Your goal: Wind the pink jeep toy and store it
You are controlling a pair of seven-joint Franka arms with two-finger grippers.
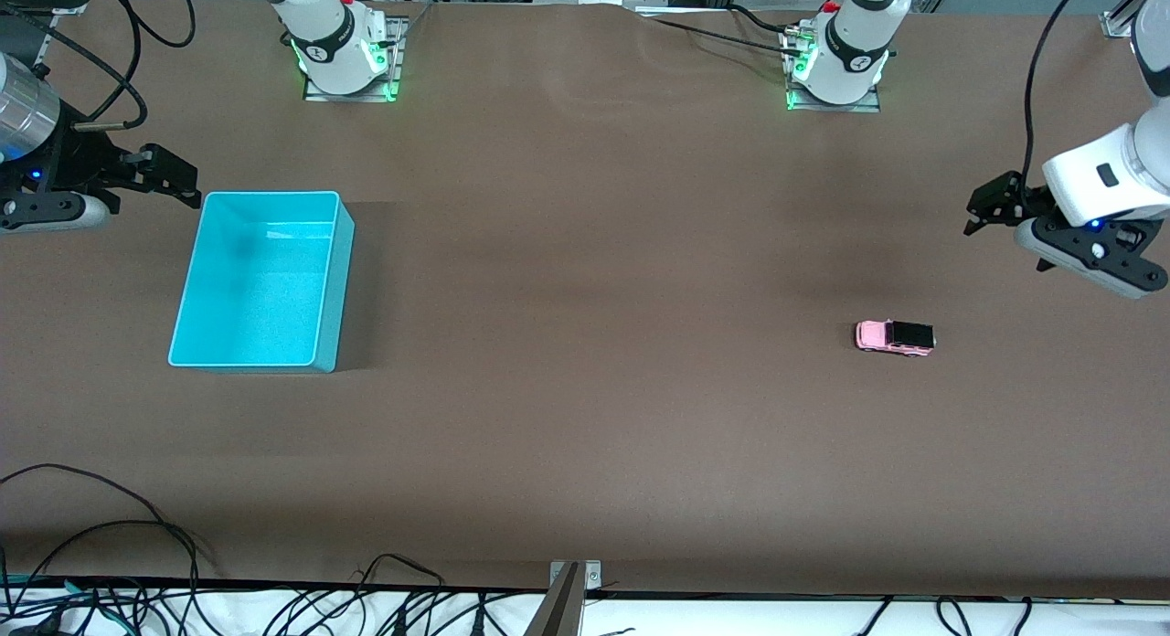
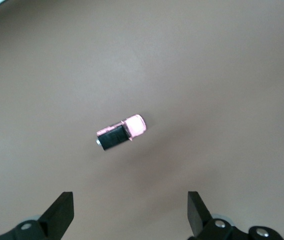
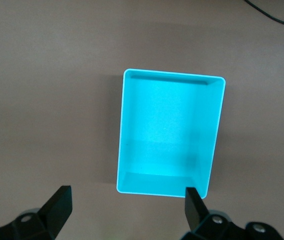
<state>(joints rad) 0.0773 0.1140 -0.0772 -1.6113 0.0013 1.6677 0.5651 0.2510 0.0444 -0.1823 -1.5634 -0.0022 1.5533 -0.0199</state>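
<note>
Pink jeep toy point(image 1: 895, 337) sits alone on bare brown surface point(image 1: 585, 417) toward the left arm's end, open room on every side; nothing stands between it and the left end effector point(image 1: 980, 206), which hangs with fingers spread over the surface near that end. Turquoise bin point(image 1: 324, 293) stands well apart toward the right arm's end, top open, interior unobstructed. Right end effector point(image 1: 174, 181), fingers spread, hangs well above the bin's rim.

Black cables point(image 1: 110, 563) along table edge point(image 1: 585, 252) nearest front camera.
</note>
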